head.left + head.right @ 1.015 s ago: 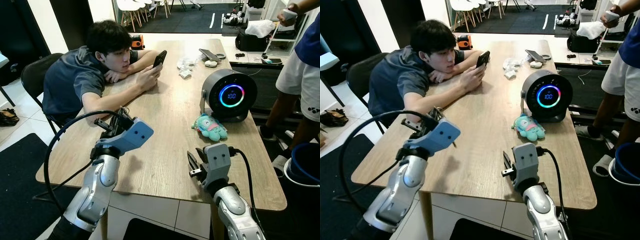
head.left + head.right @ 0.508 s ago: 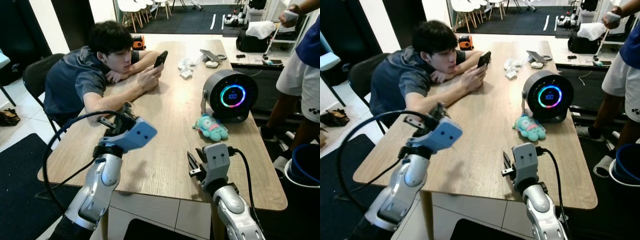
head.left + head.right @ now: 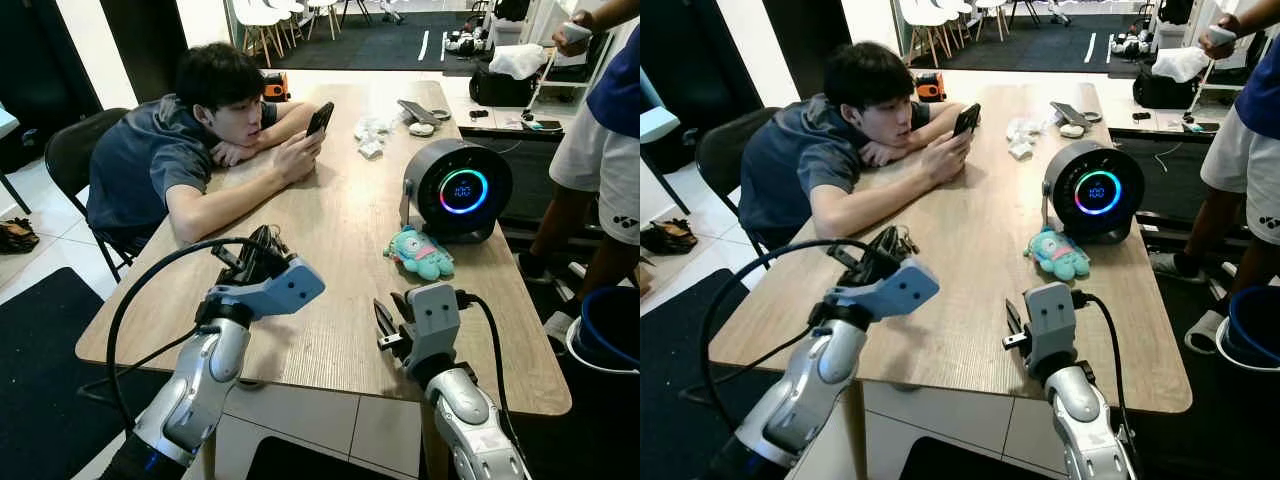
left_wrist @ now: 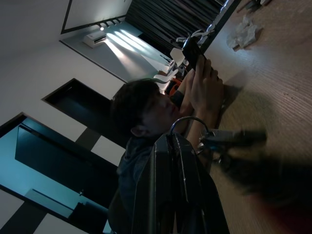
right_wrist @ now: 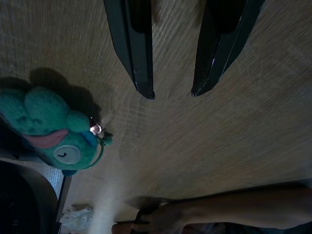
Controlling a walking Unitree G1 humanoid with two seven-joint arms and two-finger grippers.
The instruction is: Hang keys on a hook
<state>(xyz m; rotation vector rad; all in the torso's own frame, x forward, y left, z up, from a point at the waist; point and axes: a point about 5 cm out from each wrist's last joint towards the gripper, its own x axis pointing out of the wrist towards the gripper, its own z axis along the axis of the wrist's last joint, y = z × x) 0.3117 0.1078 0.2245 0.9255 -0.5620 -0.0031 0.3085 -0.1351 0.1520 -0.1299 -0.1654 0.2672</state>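
Observation:
My left gripper (image 3: 258, 250) hovers over the left part of the wooden table (image 3: 330, 330), shut on a bunch of keys (image 3: 274, 240). In the left wrist view the metal key ring (image 4: 187, 121) sticks out just past the closed fingertips (image 4: 165, 146) and the keys (image 4: 231, 139) dangle blurred beside it. My right gripper (image 3: 386, 326) stands open low over the table near its front edge, with nothing between its fingers (image 5: 139, 73). I cannot make out a hook.
A person (image 3: 170, 150) leans on the table's left side holding a phone (image 3: 319, 117). A teal plush toy (image 3: 420, 252) lies before a round black speaker with a lit ring (image 3: 460, 190). Another person (image 3: 600, 150) stands at the right by a blue bucket (image 3: 610, 330).
My left arm has barely moved over the table, still holding the keys. The right gripper has stayed in place.

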